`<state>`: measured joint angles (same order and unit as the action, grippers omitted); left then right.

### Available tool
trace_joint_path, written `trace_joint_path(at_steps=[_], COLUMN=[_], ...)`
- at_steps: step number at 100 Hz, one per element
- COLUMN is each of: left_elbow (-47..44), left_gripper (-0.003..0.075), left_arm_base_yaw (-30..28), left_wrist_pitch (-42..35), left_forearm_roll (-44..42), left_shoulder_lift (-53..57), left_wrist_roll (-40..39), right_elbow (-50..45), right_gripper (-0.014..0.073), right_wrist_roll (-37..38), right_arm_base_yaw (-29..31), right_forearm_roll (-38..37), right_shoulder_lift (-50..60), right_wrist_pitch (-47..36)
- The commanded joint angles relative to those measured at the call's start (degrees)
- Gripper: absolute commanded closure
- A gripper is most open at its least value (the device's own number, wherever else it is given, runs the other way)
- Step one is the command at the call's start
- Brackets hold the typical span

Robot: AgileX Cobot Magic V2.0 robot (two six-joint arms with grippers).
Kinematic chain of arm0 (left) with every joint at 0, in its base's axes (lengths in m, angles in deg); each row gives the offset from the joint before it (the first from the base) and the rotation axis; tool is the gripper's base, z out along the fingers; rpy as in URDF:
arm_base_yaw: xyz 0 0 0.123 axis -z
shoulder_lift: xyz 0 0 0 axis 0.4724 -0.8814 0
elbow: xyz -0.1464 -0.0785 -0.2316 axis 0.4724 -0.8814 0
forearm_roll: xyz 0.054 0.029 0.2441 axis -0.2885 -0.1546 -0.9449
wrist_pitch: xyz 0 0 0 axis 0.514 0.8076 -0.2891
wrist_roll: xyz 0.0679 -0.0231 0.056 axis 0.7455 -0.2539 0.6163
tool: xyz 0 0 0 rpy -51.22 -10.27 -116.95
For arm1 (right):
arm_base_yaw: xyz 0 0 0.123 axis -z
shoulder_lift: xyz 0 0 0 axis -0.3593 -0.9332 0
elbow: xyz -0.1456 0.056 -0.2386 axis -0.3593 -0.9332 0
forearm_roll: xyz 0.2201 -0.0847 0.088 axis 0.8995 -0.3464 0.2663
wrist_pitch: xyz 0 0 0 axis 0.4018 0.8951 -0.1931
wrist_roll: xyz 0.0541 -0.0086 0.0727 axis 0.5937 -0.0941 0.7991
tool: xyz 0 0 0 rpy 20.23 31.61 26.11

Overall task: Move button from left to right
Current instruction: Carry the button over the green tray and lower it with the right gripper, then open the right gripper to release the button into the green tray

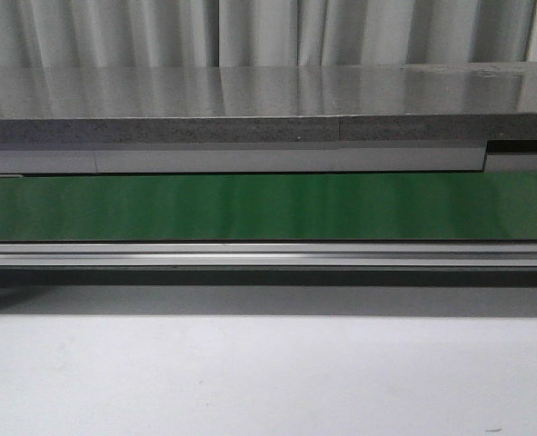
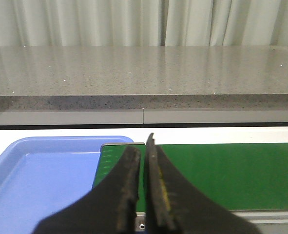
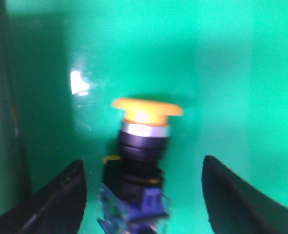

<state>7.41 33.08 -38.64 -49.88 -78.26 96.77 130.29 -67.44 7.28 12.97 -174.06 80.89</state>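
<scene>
Button (image 3: 143,161) sits on green belt (image 3: 207,58) between spread right tool (image 3: 143,195) fingers.

Even, soft light in front view, right wrist view blurred and green-tinted, white glare spot on the belt (image 3: 78,82), button (image 3: 143,146) out of focus.

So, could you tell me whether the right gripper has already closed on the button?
No, the right gripper is open, its fingers standing clear on either side of the button.

Button (image 3: 143,146) – orange cap, silver ring, black body, blue base; green belt (image 1: 268,207); blue tray (image 2: 41,175); speckled grey counter (image 2: 144,73).
</scene>
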Motion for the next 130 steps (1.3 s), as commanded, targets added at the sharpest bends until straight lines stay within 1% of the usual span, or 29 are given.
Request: trace_joint_path(at_steps=[1, 11, 23, 47, 61, 75, 91, 120, 130], left_elbow=[1.6, 1.6, 1.6, 1.6, 1.6, 1.6, 1.6, 1.6, 1.6], left_gripper=[0.0715, 0.0715, 0.0715, 0.0715, 0.0715, 0.0715, 0.0715, 0.0715, 0.0715], left_arm_base_yaw=[0.6, 0.6, 0.6, 0.6, 0.6, 0.6, 0.6, 0.6, 0.6], left_wrist_pitch=[-4.5, -4.5, -4.5, -4.5, -4.5, -4.5, -4.5, -4.5, -4.5], left_forearm_roll=[0.5, 0.5, 0.5, 0.5, 0.5, 0.5, 0.5, 0.5, 0.5], left_shoulder_lift=[-0.3, -0.3, -0.3, -0.3, -0.3, -0.3, -0.3, -0.3, -0.3], left_wrist_roll=[0.0, 0.0, 0.0, 0.0, 0.0, 0.0, 0.0, 0.0, 0.0], right_elbow=[1.6, 1.6, 1.6, 1.6, -0.6, -6.3, -15.5, -34.2, -39.0], right_gripper=[0.0116, 0.0117, 0.0117, 0.0117, 0.0118, 0.0118, 0.0118, 0.0118, 0.0118], right_wrist_roll=[1.3, 1.3, 1.3, 1.3, 1.3, 1.3, 1.3, 1.3, 1.3], right_arm_base_yaw=[1.1, 1.0, -0.9, -7.7, -12.5, -17.1, -21.4, -28.5, -31.3], right_forearm_roll=[0.4, 3.1, 5.9, 7.3, 8.3, 8.4, 8.5, 9.0, 9.4], right_shoulder_lift=[5.6, 8.0, 10.9, 17.0, 21.7, 27.9, 36.1, 54.4, 60.8], right_wrist_pitch=[-2.2, -4.0, -5.5, -8.1, -11.7, -17.3, -24.7, -36.3, -38.3])
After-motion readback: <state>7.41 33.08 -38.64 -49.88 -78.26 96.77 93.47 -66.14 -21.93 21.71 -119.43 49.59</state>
